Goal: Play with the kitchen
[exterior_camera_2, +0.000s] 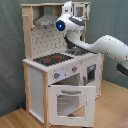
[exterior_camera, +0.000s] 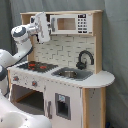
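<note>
The kitchen (exterior_camera: pixel 75 50) is a tall light-wood and white toy unit, seen in both exterior views (exterior_camera_2: pixel 45 45). Its black-red stovetop (exterior_camera: pixel 36 65) lies beside the sink (exterior_camera: pixel 70 74) and the black faucet (exterior_camera: pixel 84 59). In the second exterior view the windowed oven door (exterior_camera_2: pixel 67 102) hangs open below the knobs (exterior_camera_2: pixel 56 76). My gripper (exterior_camera: pixel 42 26) is raised in front of the upper shelf, next to the microwave panel (exterior_camera: pixel 70 23). In the second exterior view the gripper (exterior_camera_2: pixel 67 7) sits right of the grey hood (exterior_camera_2: pixel 46 20), well above the stovetop (exterior_camera_2: pixel 51 59).
A grey curtain (exterior_camera: pixel 116 45) hangs behind the kitchen. My white arm (exterior_camera_2: pixel 107 46) reaches in from the second exterior view's right, over the counter. More white arm parts (exterior_camera: pixel 12 117) fill the first exterior view's lower left. A wooden floor (exterior_camera_2: pixel 15 120) lies under the unit.
</note>
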### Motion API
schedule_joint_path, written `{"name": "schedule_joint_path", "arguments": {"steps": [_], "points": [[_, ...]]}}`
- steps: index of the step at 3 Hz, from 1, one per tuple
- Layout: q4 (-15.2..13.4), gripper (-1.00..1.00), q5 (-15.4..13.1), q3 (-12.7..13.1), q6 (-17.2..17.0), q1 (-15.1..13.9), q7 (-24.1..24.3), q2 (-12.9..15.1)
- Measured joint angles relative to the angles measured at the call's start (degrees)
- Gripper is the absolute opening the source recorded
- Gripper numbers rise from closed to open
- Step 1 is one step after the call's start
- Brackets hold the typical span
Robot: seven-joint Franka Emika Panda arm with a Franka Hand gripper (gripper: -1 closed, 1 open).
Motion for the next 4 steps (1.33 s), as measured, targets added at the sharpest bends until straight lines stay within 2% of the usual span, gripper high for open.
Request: {"name": "schedule_joint_path", "arguments": {"steps": [1,2,3,4], "points": [[0.01,-1.00,0.00,-0.35,-5.84,0.75,-0.52,0.79],[-0.24,-1.00,0.00,-0.71,-6.60,3.59,-4.49,3.97],[-2.25,-1.00,0.00,-0.53,-5.52,6.47,-8.66,5.60],[-5.70,-1.00,-0.01,-1.22,-1.98,8.91,-10.71,5.68]]}}
